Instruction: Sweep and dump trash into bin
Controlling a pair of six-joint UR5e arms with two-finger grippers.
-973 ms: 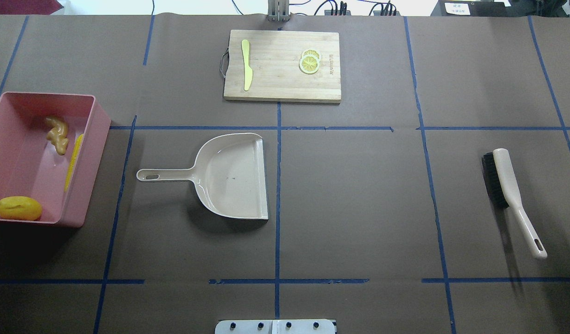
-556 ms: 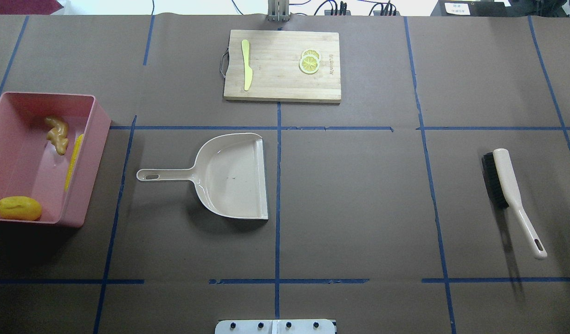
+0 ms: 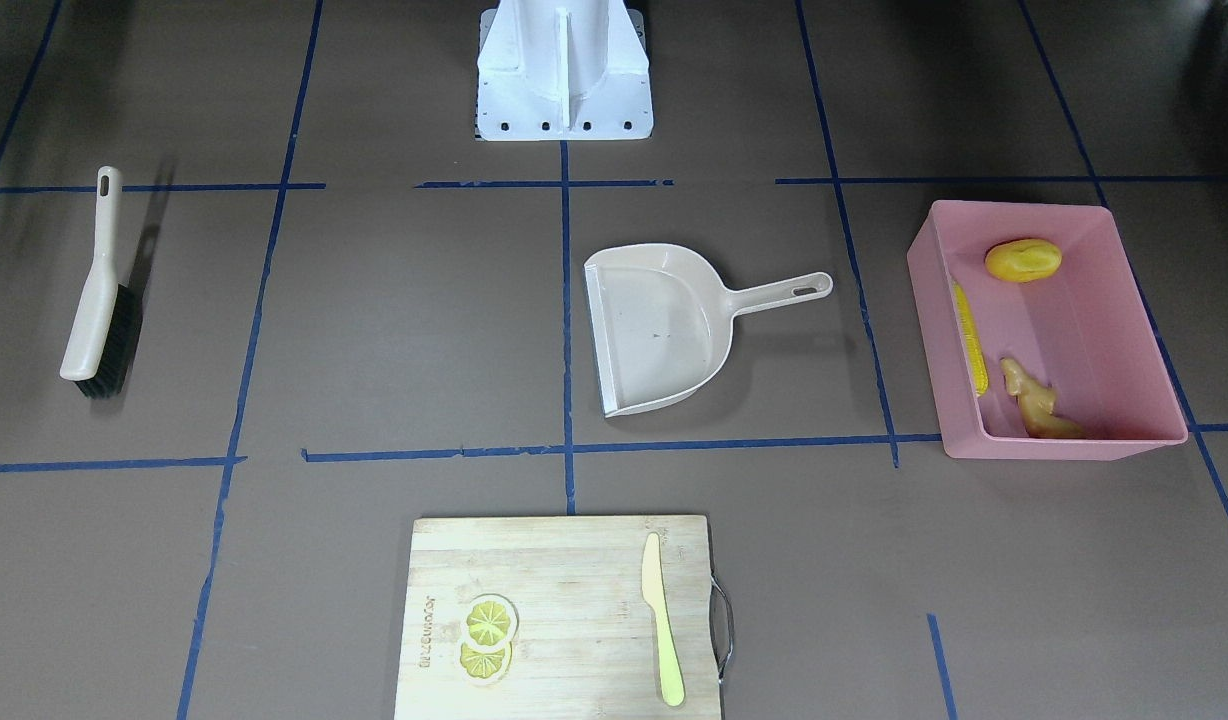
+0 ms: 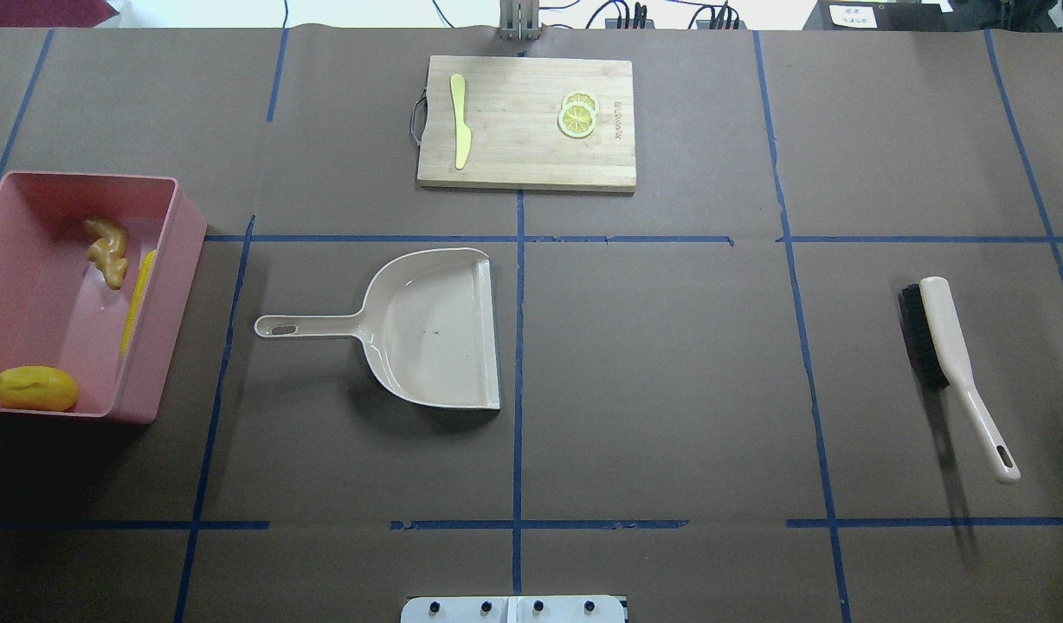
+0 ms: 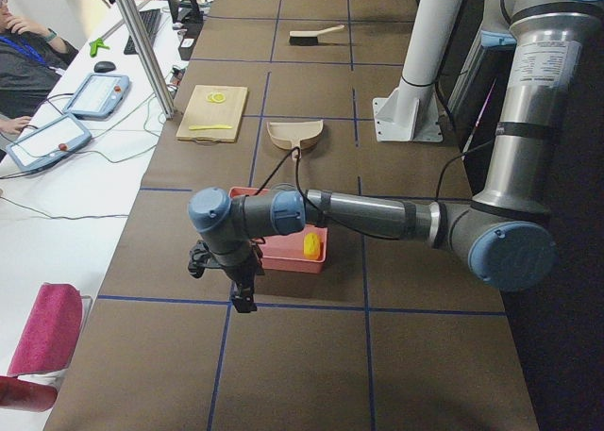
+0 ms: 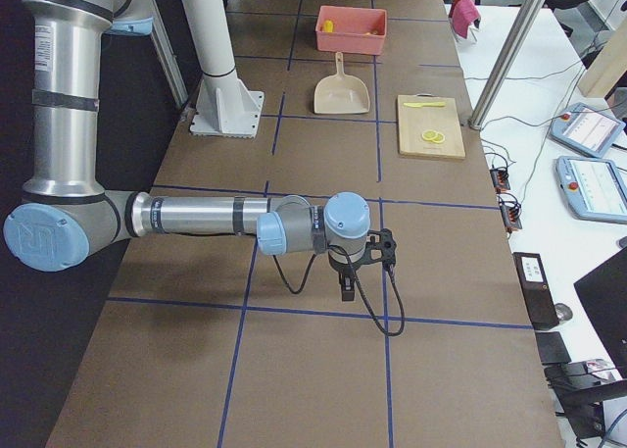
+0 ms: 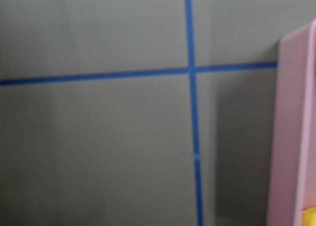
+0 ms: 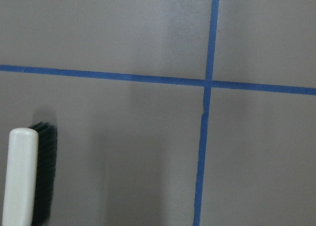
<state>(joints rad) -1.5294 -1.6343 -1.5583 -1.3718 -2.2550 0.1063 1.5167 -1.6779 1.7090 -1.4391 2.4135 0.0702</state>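
The pink bin (image 4: pixel 172 285) stands at the table's left end and also shows in the front view (image 3: pixel 1064 445). Inside it lie the yellow corn cob (image 4: pixel 138 303), the yellow potato-like lump (image 4: pixel 35 388) and the tan ginger root (image 4: pixel 107 251). My left gripper (image 5: pixel 243 299) shows only in the left side view, hanging beside the bin, outside it. My right gripper (image 6: pixel 346 289) shows only in the right side view, high over bare table. I cannot tell whether either is open or shut. The bin's wall (image 7: pixel 291 137) edges the left wrist view.
The beige dustpan (image 4: pixel 436 329) lies empty mid-table with its handle toward the bin. A brush (image 4: pixel 947 346) lies at the right; its head shows in the right wrist view (image 8: pixel 19 176). A cutting board (image 4: pixel 523 147) with a knife and lemon slices sits at the far edge.
A dark part at the overhead view's right edge has gone out of view. The bin, trash, dustpan and brush have not moved.
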